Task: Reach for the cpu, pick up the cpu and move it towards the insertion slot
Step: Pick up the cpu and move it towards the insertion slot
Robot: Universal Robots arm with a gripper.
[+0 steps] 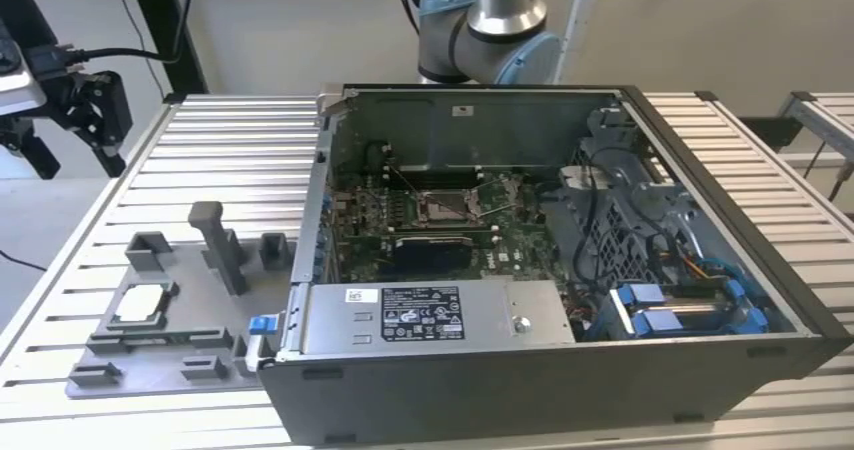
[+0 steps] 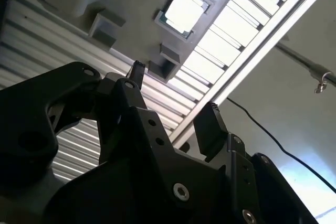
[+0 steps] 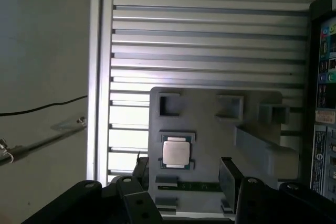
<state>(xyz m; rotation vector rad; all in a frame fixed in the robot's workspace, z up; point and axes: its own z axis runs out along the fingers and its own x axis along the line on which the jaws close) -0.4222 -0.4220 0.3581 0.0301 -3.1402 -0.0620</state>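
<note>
At the exterior view's left, above the edge of the slatted table: the gripper, black, fingers spread wide, clasping nothing. Below it and a little toward the exterior view's right, the cpu, lying flat in a square seat of the grey fixture, silvery top up. Untouched, well apart from the fingers.

In the first wrist view, cpu seen beyond the gripper, roughly in line with the gap between the two dark fingers, on the fixture among raised grey blocks. In the second wrist view, cpu bright, past the gripper, fingers apart there too.

Much farther from the gripper, toward the exterior view's right, the open case, standing on the same table just beside the fixture. Inside it, on the green board, the slot: square, metal-framed, with a thin wire lever. Between fixture and slot: the case's side wall.

Behind the case, away from the gripper, the arm, silver tube over a grey joint with a blue cap. Black cable trailing close above the gripper at the exterior view's left edge.
</note>
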